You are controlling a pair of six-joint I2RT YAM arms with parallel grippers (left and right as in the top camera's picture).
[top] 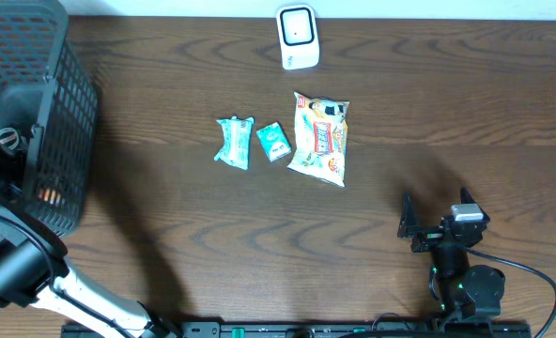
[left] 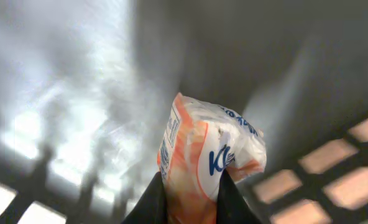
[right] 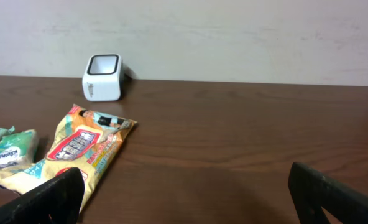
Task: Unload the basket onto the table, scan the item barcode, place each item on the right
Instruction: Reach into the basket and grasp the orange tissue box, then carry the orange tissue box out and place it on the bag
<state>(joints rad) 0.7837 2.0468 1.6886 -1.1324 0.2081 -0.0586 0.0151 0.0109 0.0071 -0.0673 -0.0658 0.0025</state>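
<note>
Grip: your left end effector (left: pixel 193 194) is pinched narrow on the lower end of an orange-and-white packet (left: pixel 204 146), with one finger on each side of the wrapper.
Right side: your right end effector (right: pixel 187 199) stands wide and empty, low over the near right of the surface (top: pixel 447 103).
Location: the orange-and-white packet is inside the black basket (top: pixel 43 122) at the left edge of the surface. You cannot tell from the wrist view whether it has cleared the mesh floor.
Feel: going by the crumpled, bulging film, expect it to be light, soft and squashy. The glossy wrapper will probably be slippery. Nothing about it looks fragile.
Hold: you have it by one end only, so the free upper part is likely to flop or swing as you carry it. A deeper bite across the middle would steady it, but keep the fingers off the printed faces.
Barcode: it is not visible here, so you cannot yet say which face carries it.
Middle ground: two teal packets (top: pixel 234 141) and a snack bag (top: pixel 321 139) lie flat, well apart from both arms.
Far edge: the white scanner (top: pixel 298 38) sits there with its dark window facing up.
</note>
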